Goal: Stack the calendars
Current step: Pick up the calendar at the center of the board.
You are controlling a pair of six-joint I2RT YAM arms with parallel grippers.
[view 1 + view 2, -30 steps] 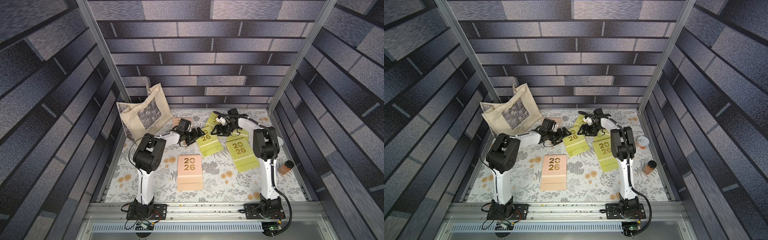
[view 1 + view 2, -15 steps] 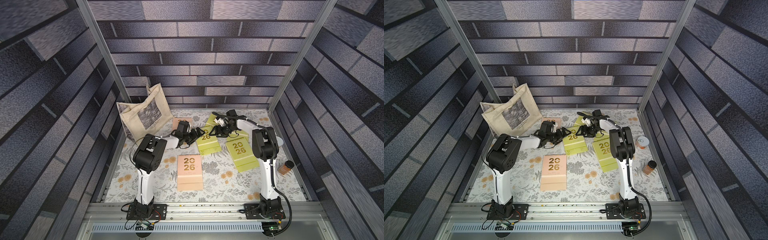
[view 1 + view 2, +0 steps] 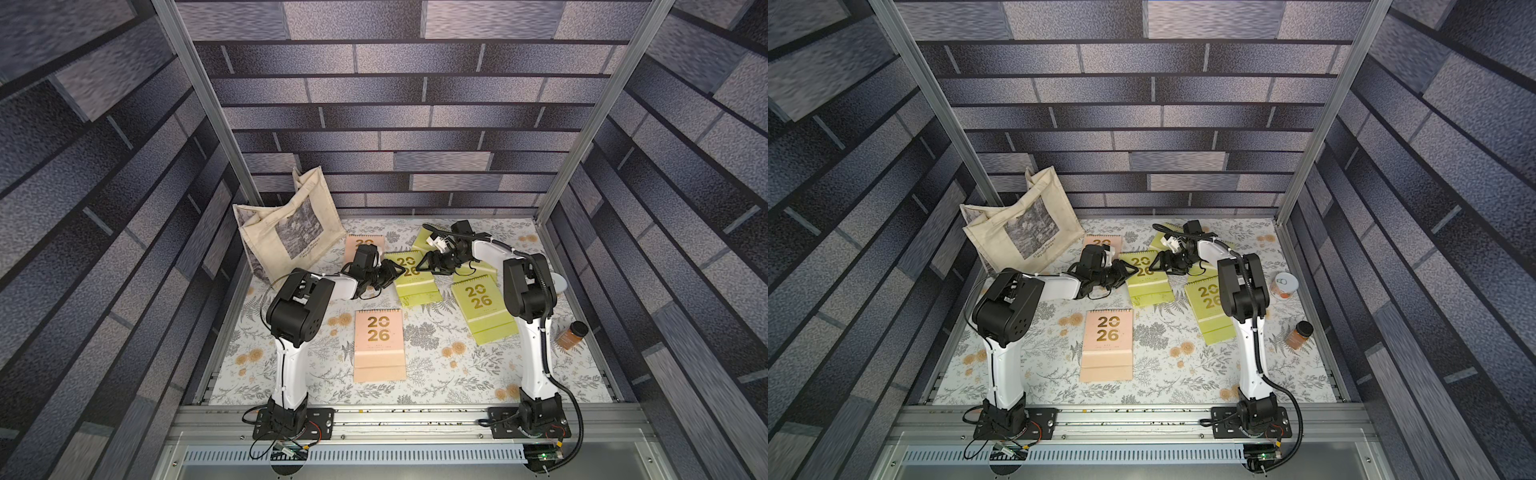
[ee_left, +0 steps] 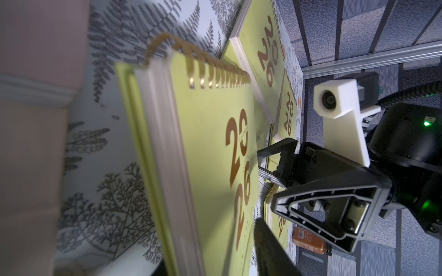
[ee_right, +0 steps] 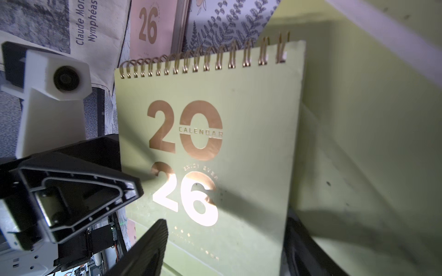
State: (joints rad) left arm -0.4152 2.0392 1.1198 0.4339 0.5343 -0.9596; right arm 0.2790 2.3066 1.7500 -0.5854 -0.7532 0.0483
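left gripper [image 3: 395, 273]: at the left edge of the middle green calendar [image 3: 415, 279]. It pinches that edge, with one finger [image 4: 265, 248] on the cover and the other hidden under the pages.
right gripper [image 3: 424, 266]: at the right edge of the same calendar, facing the left gripper. Its fingers [image 5: 148, 251] are spread wide with the tips at the edge, nothing clamped.
middle green calendar: centre of the table [image 3: 436, 374], far half, spiral toward the far wall. It looks tilted, left edge lifted.
near pink calendar [image 3: 379, 345]: flat, near centre, between the two arms, apart from the rest.
far pink calendar [image 3: 362, 243]: flat, just right of the tote bag [image 3: 286, 232], partly behind the left wrist.
right green calendar [image 3: 482, 309]: flat, right of the middle one, just beside the right arm, slightly turned.
far green calendars [image 3: 427, 242]: overlapping, far right of centre, mostly under the right arm. Cannot tell the count.
tote bag: far left corner, leaning on the wall.
amber jar [image 3: 572, 336]: right edge, near side.
can [image 3: 1283, 286]: right edge, farther back than the jar.
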